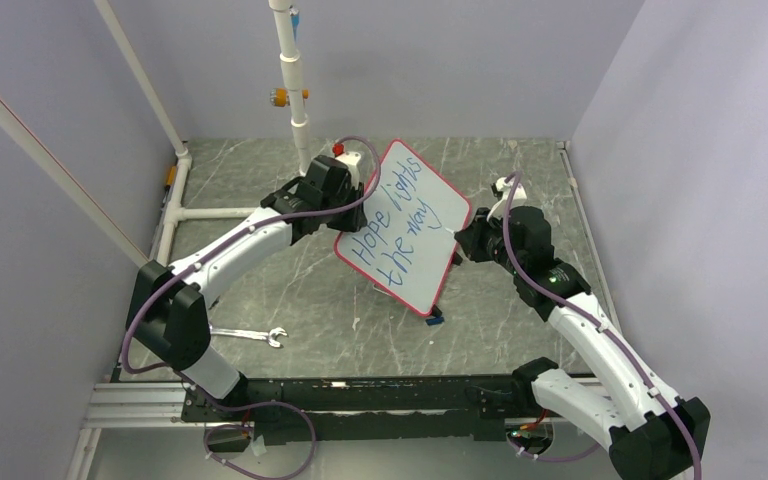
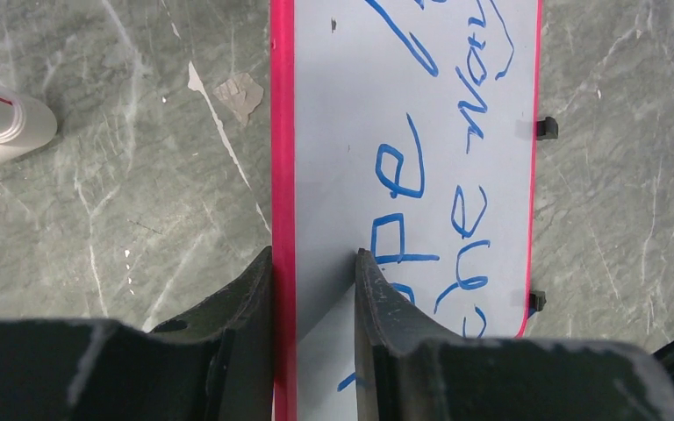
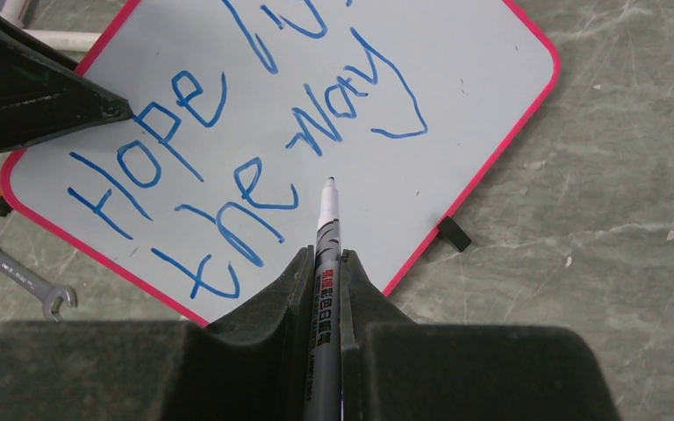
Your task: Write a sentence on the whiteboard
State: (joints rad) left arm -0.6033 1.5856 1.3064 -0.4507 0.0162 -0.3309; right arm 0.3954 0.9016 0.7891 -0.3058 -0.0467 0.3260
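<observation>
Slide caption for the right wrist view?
Right jaws grip a marker, tip by the blue sentence on the whiteboard.

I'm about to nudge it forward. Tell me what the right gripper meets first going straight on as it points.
The right gripper holds a marker that leads; its tip would meet the whiteboard first, on bare white just below "way". How far off it hangs is unclear.

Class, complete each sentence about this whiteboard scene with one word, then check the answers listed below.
The sentence on the whiteboard is written in ____ ink. It has ____ words. Its second line reads "the ____". The marker sits in the right gripper, not the ____ one. Answers: blue; four; way; left.
</observation>
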